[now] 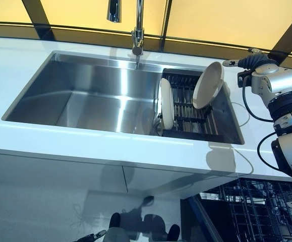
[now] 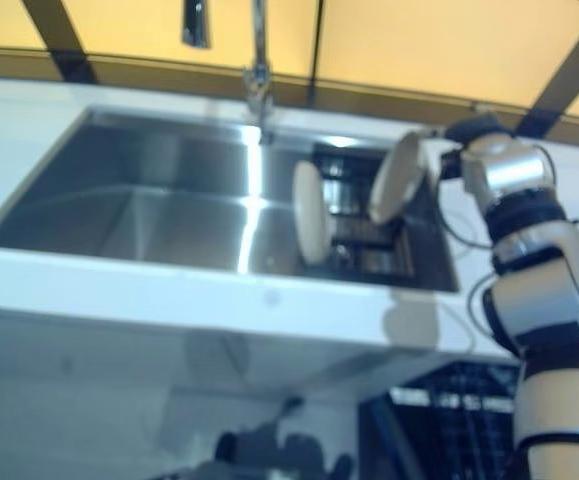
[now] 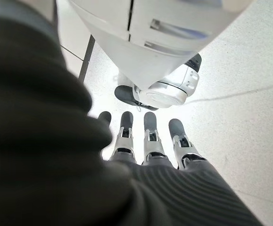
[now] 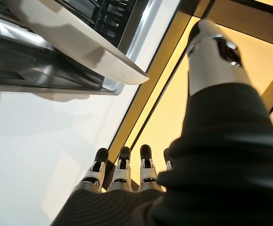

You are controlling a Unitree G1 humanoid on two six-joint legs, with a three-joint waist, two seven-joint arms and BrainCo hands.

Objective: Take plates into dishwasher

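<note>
The right hand (image 4: 122,176), its fingers straight, reached beside the round cream plate (image 1: 208,84) tilted over the black wire rack (image 1: 186,108), needing a firm rim grip.

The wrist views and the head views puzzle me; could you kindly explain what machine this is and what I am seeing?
This is a humanoid robot with two arms and fingered hands. Two pictures come from cameras in its head, looking down at a white counter with a steel sink and tap. A dark dish rack in the sink holds two plates: one upright and one tilted. The other two pictures look along each wrist. The right hand is open beside the tilted plate; I cannot tell whether it touches it. The left hand hangs open over the floor, holding nothing. A dishwasher basket shows below.
</note>
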